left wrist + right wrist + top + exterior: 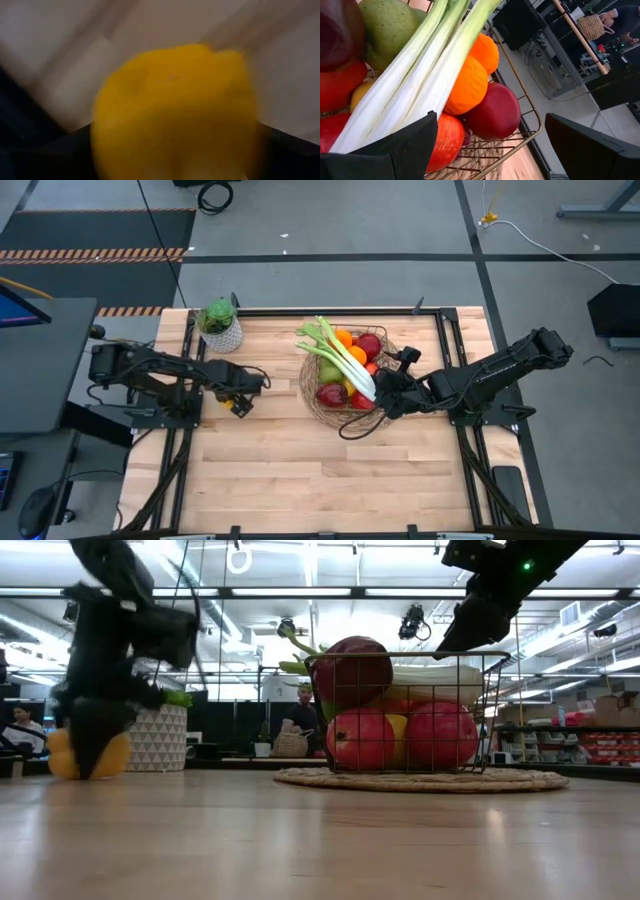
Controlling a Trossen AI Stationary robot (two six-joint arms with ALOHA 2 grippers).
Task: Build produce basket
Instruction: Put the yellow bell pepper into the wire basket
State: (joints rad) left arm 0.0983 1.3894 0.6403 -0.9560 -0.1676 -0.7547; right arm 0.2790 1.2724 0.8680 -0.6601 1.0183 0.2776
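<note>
Two arms worked over the wooden counter [300, 470], one at each side. Near the far left corner stood a white pot [222, 334] with a leafy plant, close to the counter's far edge. Just in front of it the left gripper [240, 402] hung low over the counter at a yellow pepper [241, 406]; its fingers stood wide on either side of the fruit, and whether they pressed it could not be told, though the low view showed the pepper sitting on the wood. In the left wrist view the pepper filled the centre and lower middle of the picture. Between the left gripper and the basket [322, 405] lay a strip of bare wood, and the whole near half of the counter stayed open right across to its front edge. The basket sat right of centre on a round woven mat [420, 779], toward the far edge. It held red apples [333, 394], oranges [357, 354], a green pear [387, 27] and a long leek [345, 360] lying slantwise across the top, its green leaves reaching past the rim on the far left side. The right gripper [383, 402] hovered at the basket's near right rim, fingers spread wide and holding nothing, with the white end of the leek just before them. Behind the right arm, bare wood ran to the right edge.
</note>
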